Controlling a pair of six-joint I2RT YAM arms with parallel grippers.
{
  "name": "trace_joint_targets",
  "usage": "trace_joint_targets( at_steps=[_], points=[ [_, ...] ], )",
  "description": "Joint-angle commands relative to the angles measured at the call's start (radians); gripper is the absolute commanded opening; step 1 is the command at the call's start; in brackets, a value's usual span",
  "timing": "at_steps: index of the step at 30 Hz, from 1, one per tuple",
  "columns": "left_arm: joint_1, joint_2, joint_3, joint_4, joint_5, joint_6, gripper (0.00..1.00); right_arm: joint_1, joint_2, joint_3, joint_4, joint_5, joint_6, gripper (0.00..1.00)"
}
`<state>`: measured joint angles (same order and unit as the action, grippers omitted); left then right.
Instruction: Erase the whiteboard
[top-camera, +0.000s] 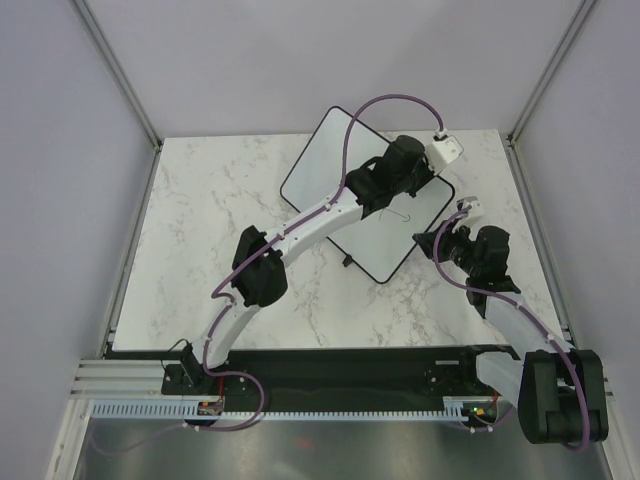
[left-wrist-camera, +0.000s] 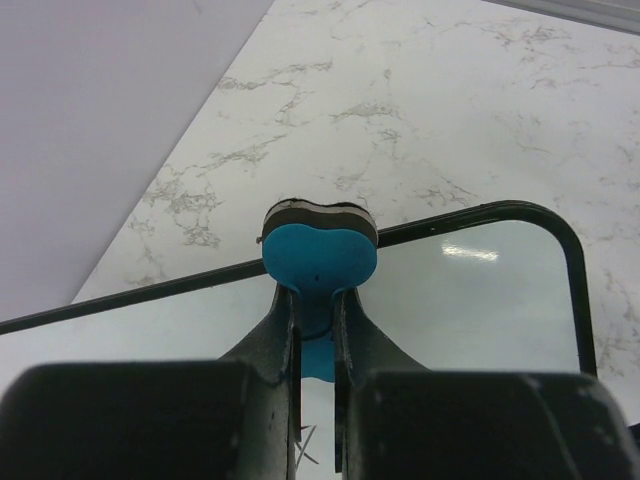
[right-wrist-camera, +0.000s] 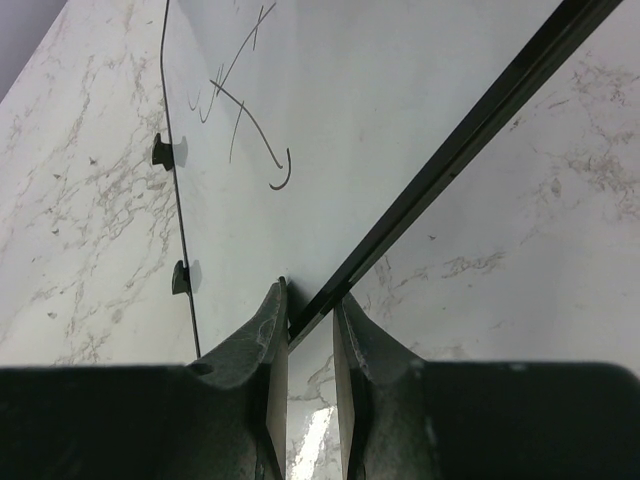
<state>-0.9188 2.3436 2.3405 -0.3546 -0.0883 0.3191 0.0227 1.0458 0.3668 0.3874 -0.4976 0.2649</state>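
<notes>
- The whiteboard (top-camera: 320, 165) is held up at a tilt over the marble desk (top-camera: 200, 220), toward the far right, and is turned so it sits like a diamond.
- It's a glossy white sheet with rounded corners and a thin black frame (right-wrist-camera: 470, 130), and light glares off the surface.
- It isn't clean: on the right wrist view I see dark scribbles (right-wrist-camera: 240, 100), crossed strokes with a hooked tail.
- Two small black feet (right-wrist-camera: 165, 150) stick out along one edge.
- My left fingers (left-wrist-camera: 285, 320) are clamped tight on the blue eraser (left-wrist-camera: 320, 255), which has a dark pad layer at its tip. It sits right at the board's frame near a rounded corner.
- My right fingers (right-wrist-camera: 270, 320) are pinched narrow over the board's near-right edge, with the frame running between them.
</notes>
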Motion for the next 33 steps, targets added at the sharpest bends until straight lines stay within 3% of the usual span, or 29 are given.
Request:
trace_joint_targets(
  at_steps=[1,8,19,29,33],
  points=[
    [0.021,0.04,0.013,0.035,-0.044,0.038,0.02,0.006,-0.024,-0.006,0.03,-0.002,-0.073,0.0],
    [0.017,0.039,0.006,0.039,-0.033,0.028,0.02,0.008,-0.016,-0.006,0.033,-0.004,-0.072,0.0],
    [-0.054,-0.004,-0.099,-0.052,0.166,-0.055,0.02,0.008,-0.023,-0.008,0.033,-0.002,-0.073,0.0],
    [-0.015,-0.003,-0.066,-0.049,0.119,-0.046,0.02,0.011,-0.023,-0.008,0.033,-0.002,-0.075,0.0],
    [0.04,-0.032,-0.121,-0.047,0.117,-0.052,0.02,0.01,-0.032,-0.008,0.028,0.001,-0.078,0.0]
  ],
)
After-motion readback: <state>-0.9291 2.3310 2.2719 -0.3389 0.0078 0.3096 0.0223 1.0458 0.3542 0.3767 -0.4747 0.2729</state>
